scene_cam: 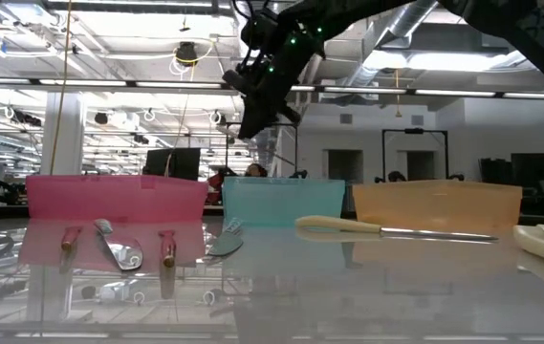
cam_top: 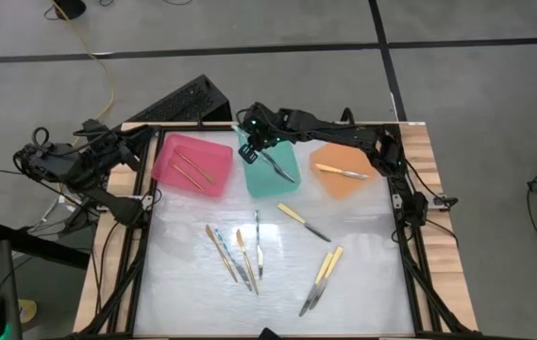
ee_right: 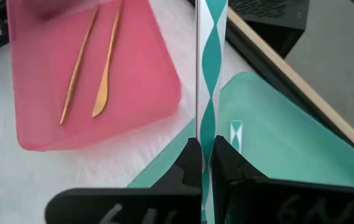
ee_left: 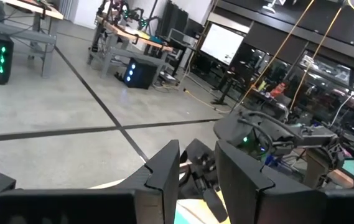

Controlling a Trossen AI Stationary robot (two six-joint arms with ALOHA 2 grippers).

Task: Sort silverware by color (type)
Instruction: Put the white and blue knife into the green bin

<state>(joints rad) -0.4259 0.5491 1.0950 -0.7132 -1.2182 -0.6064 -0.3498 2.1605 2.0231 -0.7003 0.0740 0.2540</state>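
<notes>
Two dark arms: the right arm reaches across, its tool [ee_right: 203,149] clamped on a teal-patterned utensil [ee_right: 213,74] above the teal tray [cam_top: 273,170]. Left tool [ee_left: 195,168], part-open and empty, waits beyond the pink tray [cam_top: 192,165].

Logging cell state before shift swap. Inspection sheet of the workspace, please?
Surface: pale table top, wood edges.
Job's things: two orange utensils in pink tray; a utensil in teal tray; one in orange tray; seven loose utensils on the table.
Clutter: nothing seen.
Grippers: right pincer shut on teal-patterned utensil, above the teal tray; left pincer parked off the table's left corner.
Cables: yellow cable on floor.
Surroundings: workshop, desks, monitors.
</notes>
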